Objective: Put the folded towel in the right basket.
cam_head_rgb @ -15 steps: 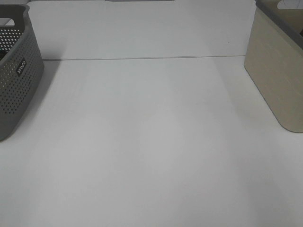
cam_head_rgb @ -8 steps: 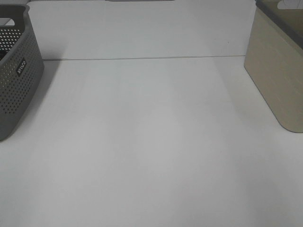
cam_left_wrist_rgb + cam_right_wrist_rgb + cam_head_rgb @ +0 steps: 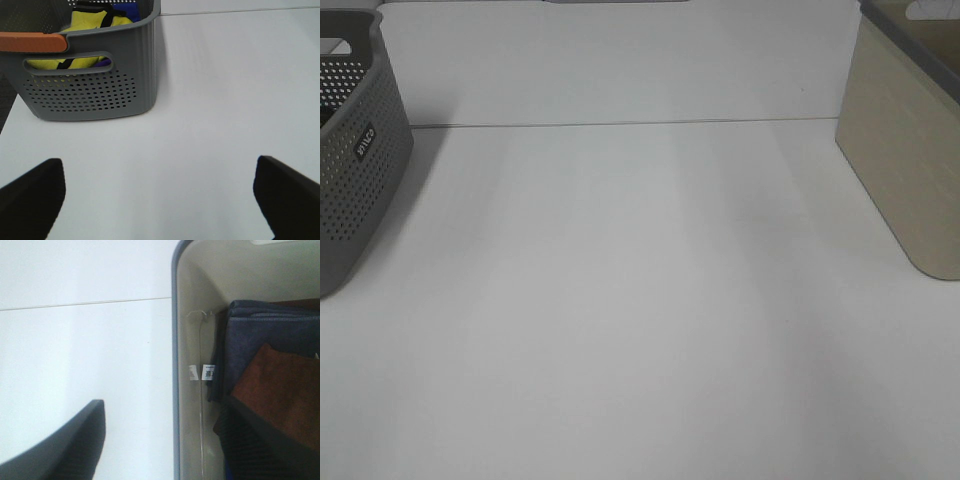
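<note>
In right basket (image 3: 196, 315): brown towel (image 3: 280, 390) over blue towel (image 3: 265, 322) (folded).

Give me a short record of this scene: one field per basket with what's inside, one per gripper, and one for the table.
left basket: grey perforated basket, holding yellow fabric
right basket: beige basket, holding a folded blue towel with a brown towel lying on it
left gripper: jaws open, nothing between them, facing the grey basket
right gripper: jaws open, nothing between them, above the beige basket's wall
table: white, a basket at each side
</note>
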Available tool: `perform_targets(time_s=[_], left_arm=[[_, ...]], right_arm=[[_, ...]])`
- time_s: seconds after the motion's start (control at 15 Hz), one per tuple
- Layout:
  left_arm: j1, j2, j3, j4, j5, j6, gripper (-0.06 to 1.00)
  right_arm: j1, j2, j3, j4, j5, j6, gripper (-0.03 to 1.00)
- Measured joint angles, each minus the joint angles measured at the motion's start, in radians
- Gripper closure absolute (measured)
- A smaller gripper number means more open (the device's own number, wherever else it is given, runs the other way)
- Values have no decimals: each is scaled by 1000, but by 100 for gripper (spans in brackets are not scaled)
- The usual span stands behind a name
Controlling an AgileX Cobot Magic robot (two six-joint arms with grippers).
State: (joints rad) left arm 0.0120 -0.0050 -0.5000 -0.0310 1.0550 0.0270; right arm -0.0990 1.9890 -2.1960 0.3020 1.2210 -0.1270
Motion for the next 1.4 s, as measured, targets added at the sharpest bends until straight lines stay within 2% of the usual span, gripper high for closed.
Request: perform_targets(time_s=[0.2, 0.33, 0.6, 0.93, 1.0, 1.4], left_arm=[[0, 0, 0, 0, 0, 0, -3], [0, 0, 0, 0, 0, 0, -3], [0, 0, 0, 0, 0, 0, -3], [0, 0, 0, 0, 0, 0, -3], [0, 0, 0, 0, 0, 0, -3], [0, 0, 0, 0, 0, 0, -3]], right_arm=[[69, -91, 28, -27, -1, 30, 35], [95, -181, 129, -26, -1, 37, 35], [101, -386, 457, -56, -3, 48, 35], [101, -726, 981, -112, -3, 76, 35], [101, -871, 1168, -154, -3, 77, 35], [101, -1307, 1499, -232, -2, 77, 35]])
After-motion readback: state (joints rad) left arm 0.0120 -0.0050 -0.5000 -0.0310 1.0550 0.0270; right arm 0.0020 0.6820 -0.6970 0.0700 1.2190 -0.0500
